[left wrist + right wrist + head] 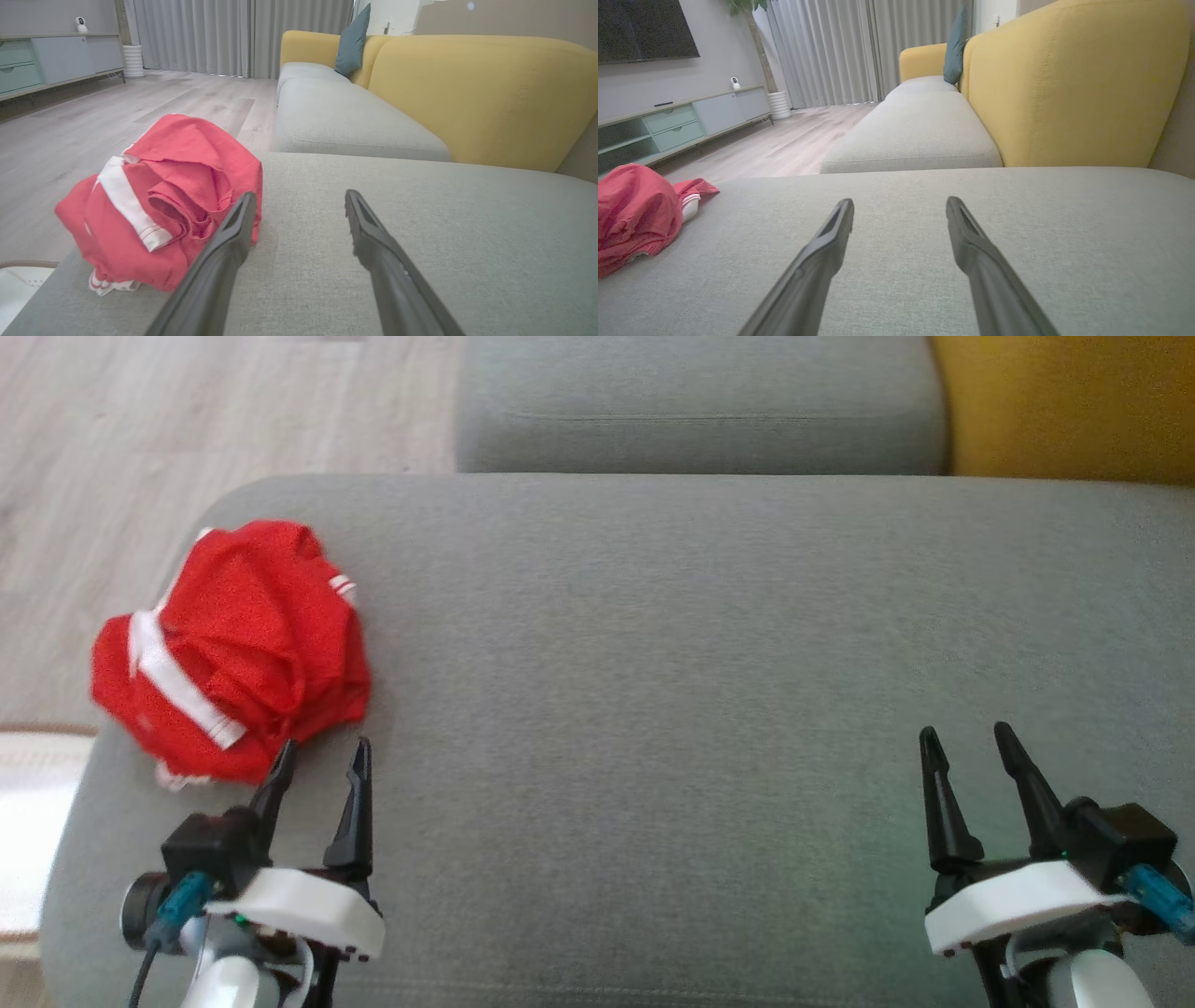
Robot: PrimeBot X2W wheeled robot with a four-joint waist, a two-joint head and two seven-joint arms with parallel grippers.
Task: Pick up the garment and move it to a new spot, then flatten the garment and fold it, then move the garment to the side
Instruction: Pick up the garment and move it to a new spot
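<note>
garment point(229, 649) lies crumpled just beyond open left claw point(322, 756) tips.

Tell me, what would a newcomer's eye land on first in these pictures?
A bright red garment with white stripes lies crumpled at the left edge of the grey sofa cushion. The left gripper hovers right beside it, long dark fingers spread; the right gripper, also open, sits far off over bare cushion. A mustard-yellow backrest rises behind.

The garment point(229, 649) lies on the sofa cushion point(653, 709), just ahead and left of my left claw point(326, 744); my right claw point(965, 730) is well apart to the right.
</note>
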